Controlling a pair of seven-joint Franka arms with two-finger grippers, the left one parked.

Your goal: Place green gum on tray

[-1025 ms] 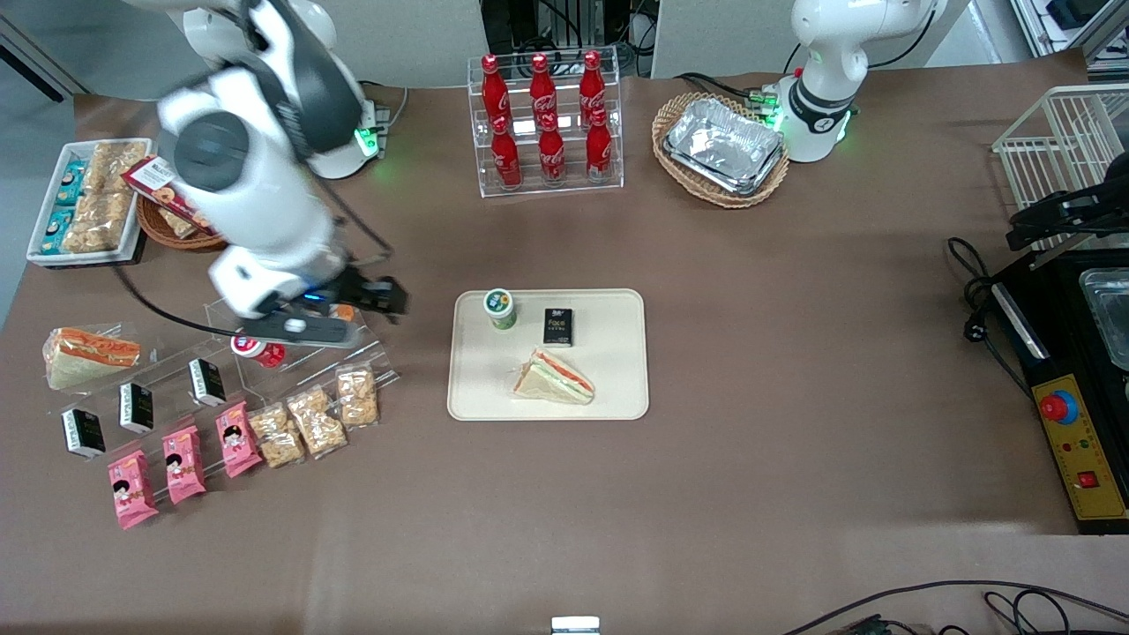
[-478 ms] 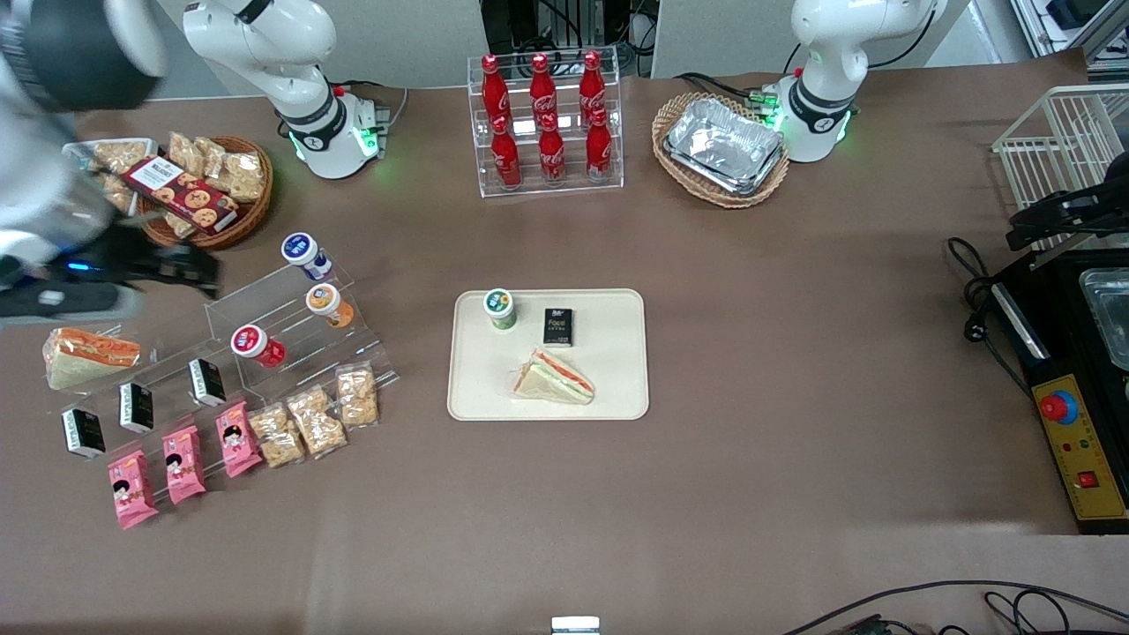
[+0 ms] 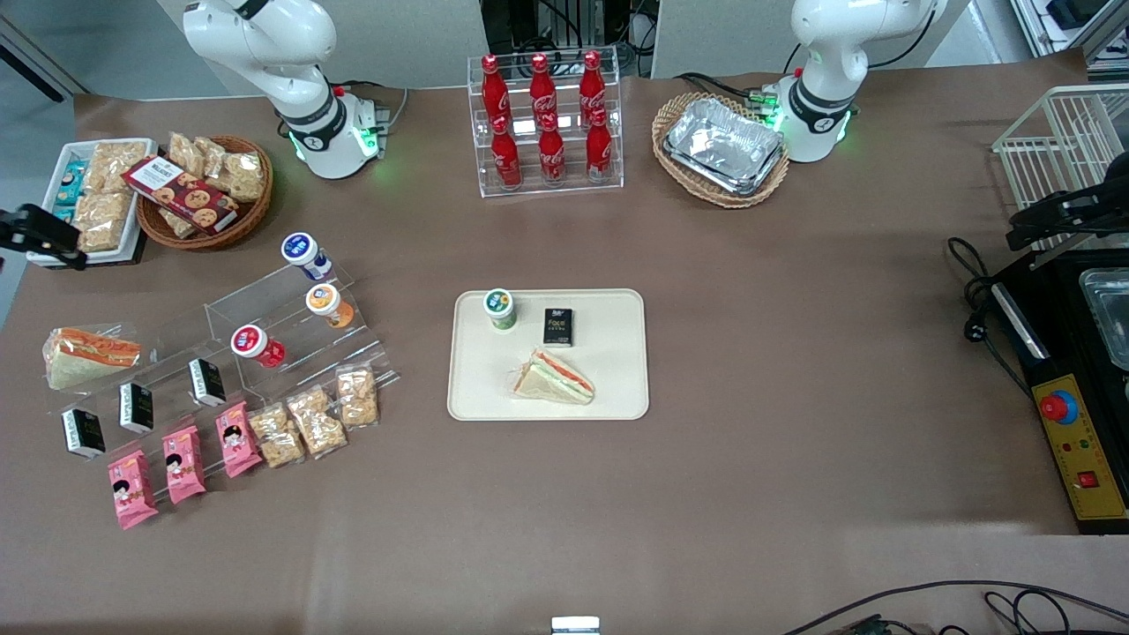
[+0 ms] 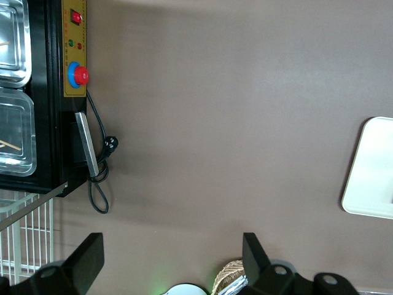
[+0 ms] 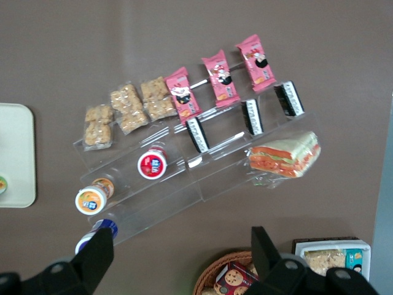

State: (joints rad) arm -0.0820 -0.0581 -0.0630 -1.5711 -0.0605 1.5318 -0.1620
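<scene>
The green gum [image 3: 499,309] stands upright on the cream-white tray [image 3: 609,388], in the tray corner farthest from the front camera toward the working arm's end. A sliver of its lid [image 5: 2,184] and the tray's edge [image 5: 15,157] show in the right wrist view. My gripper [image 3: 40,236] is at the table's edge at the working arm's end, high above a snack box, far from the tray. Its fingers [image 5: 98,249] stand wide apart and hold nothing.
On the tray also lie a black box [image 3: 557,326] and a sandwich [image 3: 554,377]. A clear stepped rack [image 3: 291,335] holds blue-, orange- [image 3: 325,302] and red-lidded [image 3: 251,344] bottles, snack packs and black boxes. A cola rack [image 3: 545,123] and a wicker basket of foil trays [image 3: 721,145] stand farther back.
My arm has swung away from above the stepped rack toward the table's working-arm end and risen. The rack's bottles are uncovered. The green gum and tray have not moved.
</scene>
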